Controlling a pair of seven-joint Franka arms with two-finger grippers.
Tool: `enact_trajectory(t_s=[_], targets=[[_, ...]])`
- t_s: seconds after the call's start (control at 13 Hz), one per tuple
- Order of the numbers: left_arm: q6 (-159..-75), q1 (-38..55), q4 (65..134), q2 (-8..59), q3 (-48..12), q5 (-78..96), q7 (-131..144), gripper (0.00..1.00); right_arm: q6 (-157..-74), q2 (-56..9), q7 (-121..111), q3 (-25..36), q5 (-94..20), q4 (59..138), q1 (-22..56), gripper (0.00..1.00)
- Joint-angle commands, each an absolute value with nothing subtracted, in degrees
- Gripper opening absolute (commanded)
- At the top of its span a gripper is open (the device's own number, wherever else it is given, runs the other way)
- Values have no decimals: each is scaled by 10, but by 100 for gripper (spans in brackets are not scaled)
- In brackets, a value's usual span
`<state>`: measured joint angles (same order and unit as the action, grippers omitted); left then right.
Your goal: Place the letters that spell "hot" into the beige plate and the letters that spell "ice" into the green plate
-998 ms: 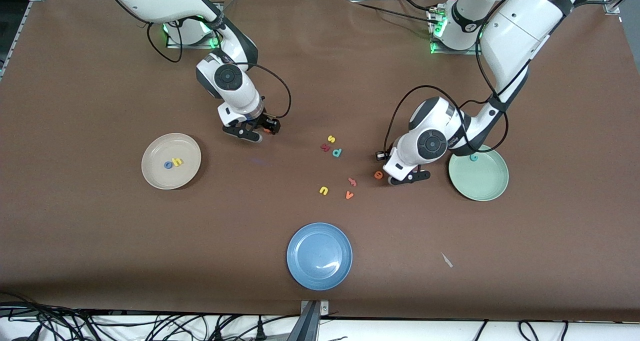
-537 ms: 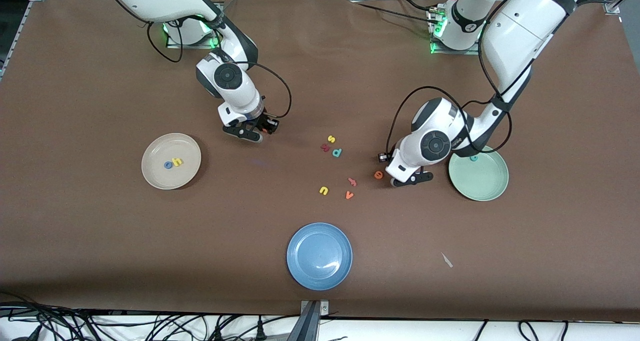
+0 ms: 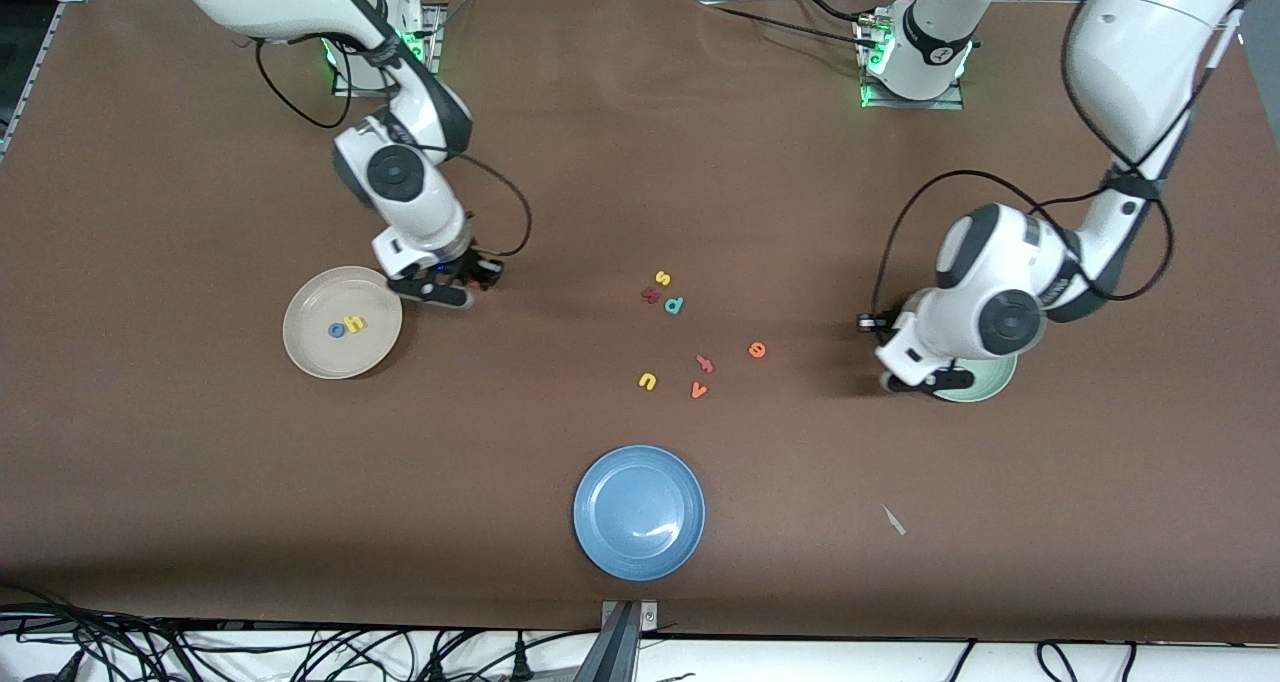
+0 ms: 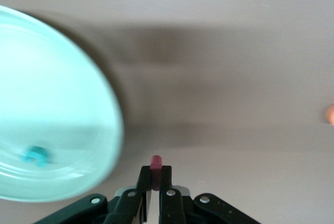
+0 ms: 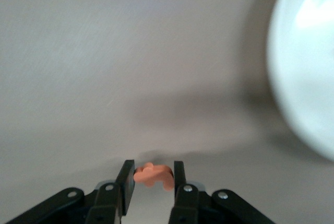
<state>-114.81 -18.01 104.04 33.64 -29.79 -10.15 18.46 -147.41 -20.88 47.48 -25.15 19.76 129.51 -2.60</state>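
Everywhere brown table (image 3: 160,442), blue plate (image 3: 639,512) aboard.

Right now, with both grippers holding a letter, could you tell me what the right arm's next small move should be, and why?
Probably carry on sideways until it is over the beige plate, then open. The right gripper is shut on the orange t and hangs just beside the plate's rim, where the blue o and yellow h already lie.

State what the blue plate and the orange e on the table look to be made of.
Blue plate: probably hard plastic with a smooth semi-gloss finish, since a white glare streak shows on its well. Orange e: likely foam or soft plastic, matte, with flat even colour and no shine.
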Motion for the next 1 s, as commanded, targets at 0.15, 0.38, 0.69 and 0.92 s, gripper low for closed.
enact_trajectory(t_s=[0.15, 0.38, 0.69, 0.92], targets=[[-1140, -228, 1057, 362, -302, -183, 125, 0, -1429, -146, 299, -254, 202, 1303, -104, 3], [-1140, -233, 1057, 364, -303, -185, 125, 54, -1428, -149, 230, -252, 200, 1303, -143, 22], [-1137, -229, 1042, 352, -314, -175, 135, 100, -1426, -142, 231, -237, 199, 1302, -143, 100], [-1132, -220, 1003, 352, -351, -114, 223, 100, -1343, -120, 233, -239, 134, 1256, -142, 100]])
